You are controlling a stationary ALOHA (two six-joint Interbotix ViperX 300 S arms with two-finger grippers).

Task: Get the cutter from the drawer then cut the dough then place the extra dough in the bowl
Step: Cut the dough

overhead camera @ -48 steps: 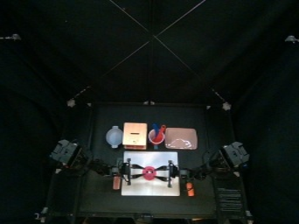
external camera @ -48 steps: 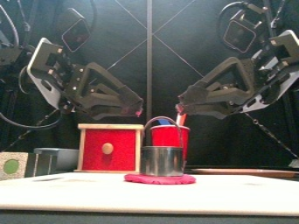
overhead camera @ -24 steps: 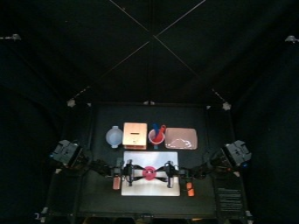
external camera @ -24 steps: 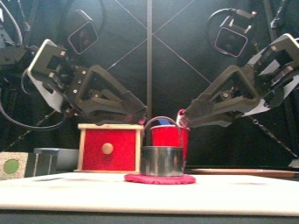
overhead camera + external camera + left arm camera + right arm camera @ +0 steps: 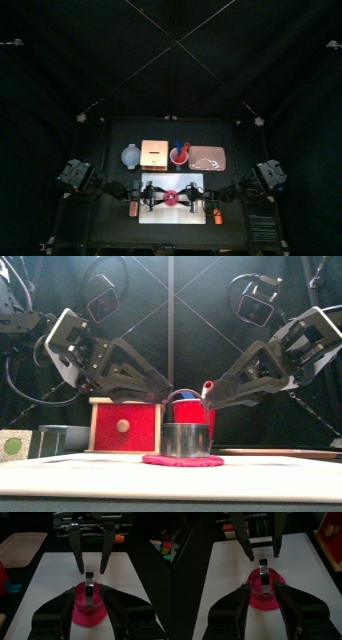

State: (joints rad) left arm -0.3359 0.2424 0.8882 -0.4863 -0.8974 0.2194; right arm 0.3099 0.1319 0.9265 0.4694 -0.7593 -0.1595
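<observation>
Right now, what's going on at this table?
The cutter sits on the red dough in the middle of the board. The left gripper and right gripper hang above it from either side, both with jaws open, and neither appears to touch it. The box, cup, bowl and tray stand behind the board.

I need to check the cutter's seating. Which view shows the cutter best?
The front view: the cutter stands near, whole, side-on on the dough. Both wrist views look down on it; the top view shows only a speck.
</observation>
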